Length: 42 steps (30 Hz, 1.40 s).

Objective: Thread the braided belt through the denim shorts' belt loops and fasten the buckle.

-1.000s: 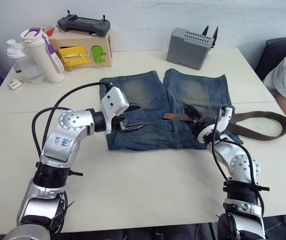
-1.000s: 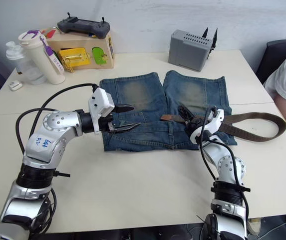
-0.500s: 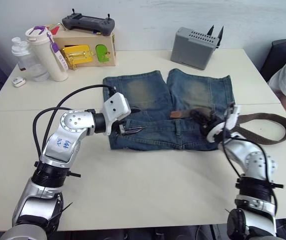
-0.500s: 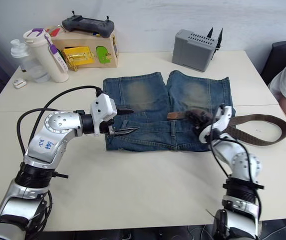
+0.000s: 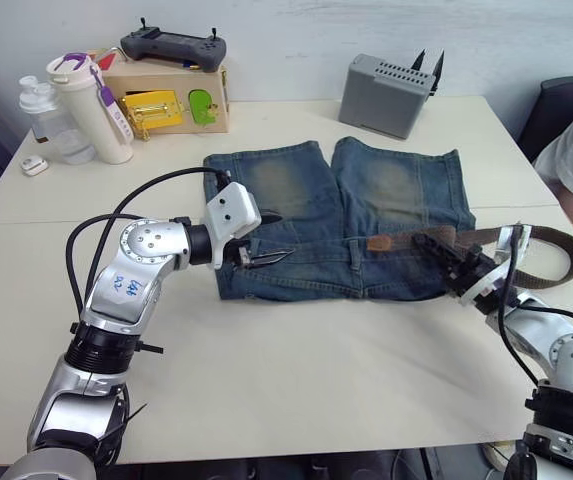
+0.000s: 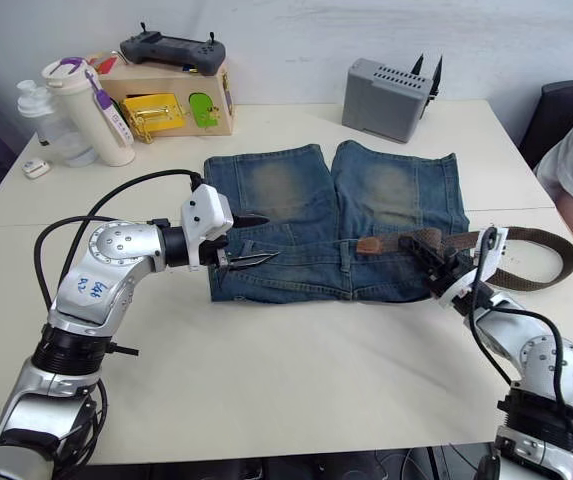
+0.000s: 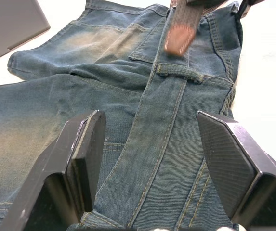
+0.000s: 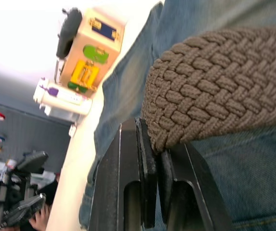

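Head views: The denim shorts [image 5: 336, 220] lie flat on the white worktop [image 5: 296, 380], waistband toward the robot, legs pointing away. The left tool [image 5: 266, 238] is open, its two black fingers spread over the waistband at the robot's left end of the shorts. The right tool [image 6: 444, 272] sits at the right edge of the shorts, clamped on the braided belt [image 6: 526, 262]. From that grip the belt's tan tip [image 6: 370, 244] lies on the denim just above the waistband, near the middle; the rest of the strap loops out to the right across the bare worktop. At the far edge stand a grey box [image 5: 384, 92], a cardboard box [image 5: 166, 98] with a black controller [image 5: 171, 47] on top, and a white bottle [image 5: 91, 108].

Left wrist view: The open fingers [image 7: 82, 159] straddle the waistband. A belt loop [image 7: 178, 72] crosses the band ahead of them. The belt tip [image 7: 177, 38] lies just beyond that loop, not passed through it.

Right wrist view: The fingers [image 8: 147, 178] are closed on the woven strap [image 8: 215, 91], which bends over them above the denim.
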Motion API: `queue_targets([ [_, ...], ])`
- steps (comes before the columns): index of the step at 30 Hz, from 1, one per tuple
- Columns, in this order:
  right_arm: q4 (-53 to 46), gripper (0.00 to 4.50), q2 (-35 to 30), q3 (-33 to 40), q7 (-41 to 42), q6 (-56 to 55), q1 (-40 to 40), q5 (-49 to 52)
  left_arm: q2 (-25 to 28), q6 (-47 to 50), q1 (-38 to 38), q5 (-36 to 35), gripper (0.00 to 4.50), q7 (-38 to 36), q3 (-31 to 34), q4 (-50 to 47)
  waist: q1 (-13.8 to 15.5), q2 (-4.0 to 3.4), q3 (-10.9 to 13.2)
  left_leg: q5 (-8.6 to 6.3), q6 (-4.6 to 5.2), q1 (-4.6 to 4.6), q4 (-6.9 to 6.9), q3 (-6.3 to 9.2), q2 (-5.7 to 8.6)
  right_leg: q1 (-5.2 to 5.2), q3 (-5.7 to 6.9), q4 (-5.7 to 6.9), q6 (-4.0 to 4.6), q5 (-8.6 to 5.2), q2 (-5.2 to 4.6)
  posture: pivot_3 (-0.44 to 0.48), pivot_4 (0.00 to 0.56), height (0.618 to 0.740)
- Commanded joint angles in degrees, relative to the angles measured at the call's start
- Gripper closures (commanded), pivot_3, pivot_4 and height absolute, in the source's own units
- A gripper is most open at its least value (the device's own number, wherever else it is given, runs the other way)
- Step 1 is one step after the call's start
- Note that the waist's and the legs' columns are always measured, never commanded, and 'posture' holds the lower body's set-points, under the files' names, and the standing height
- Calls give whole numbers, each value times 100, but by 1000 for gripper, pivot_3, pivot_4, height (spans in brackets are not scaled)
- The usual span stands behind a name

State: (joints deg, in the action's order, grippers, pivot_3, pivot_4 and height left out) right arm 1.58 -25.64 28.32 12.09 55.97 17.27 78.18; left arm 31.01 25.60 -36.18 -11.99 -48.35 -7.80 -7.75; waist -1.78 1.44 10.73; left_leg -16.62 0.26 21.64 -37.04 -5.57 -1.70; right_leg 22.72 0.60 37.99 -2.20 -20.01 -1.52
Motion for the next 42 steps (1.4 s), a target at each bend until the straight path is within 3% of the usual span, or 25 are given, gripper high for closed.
queue_targets([
  [1,-13,4459,82,-167,296,-166,40,-258,32,-18,-112,-93,1177,-52,117,-61,5,0,0,1,-3,0,0,0,0,0,0,0,0,0,0,0,150,736],
  [14,214,4459,686,-718,742,-291,300,-828,216,-83,43,-21,1177,-156,101,30,-23,0,0,5,-9,0,2,0,-1,0,0,-2,0,0,-2,0,150,736],
  [19,131,4459,1314,-1154,420,-472,522,-1309,191,-82,65,-6,1177,-136,54,-68,-87,0,0,7,-13,-4,3,0,-2,1,1,5,0,0,-1,0,150,736],
  [28,-329,4459,1857,-1120,-354,-110,245,-1088,-139,-769,154,505,1177,-15,-515,154,-125,0,0,8,-18,-4,10,1,-2,1,1,0,1,0,-2,0,150,736],
  [31,-597,3438,1673,-998,-411,12,146,-955,-275,-1253,36,853,1177,40,-743,424,-129,1,-1,7,-16,-5,7,1,-2,-1,1,1,1,0,-3,0,150,736],
  [38,-1850,294,533,-920,-105,452,-371,-666,-597,-2570,-369,1312,1177,313,-806,1615,-39,1,0,-6,6,0,5,1,0,1,2,-2,1,0,-4,0,150,736],
  [39,-2049,39,350,-977,-6,472,-458,-708,-629,-2713,-414,1334,1177,318,-798,1726,-20,1,0,-8,10,1,6,1,0,1,2,-7,0,0,-5,0,150,736],
  [42,-2747,39,-404,-1219,567,299,-693,-1177,-681,-3255,-586,1458,1177,342,-805,2077,7,0,0,-8,9,11,3,1,0,6,3,-13,0,0,-3,0,150,736],
])
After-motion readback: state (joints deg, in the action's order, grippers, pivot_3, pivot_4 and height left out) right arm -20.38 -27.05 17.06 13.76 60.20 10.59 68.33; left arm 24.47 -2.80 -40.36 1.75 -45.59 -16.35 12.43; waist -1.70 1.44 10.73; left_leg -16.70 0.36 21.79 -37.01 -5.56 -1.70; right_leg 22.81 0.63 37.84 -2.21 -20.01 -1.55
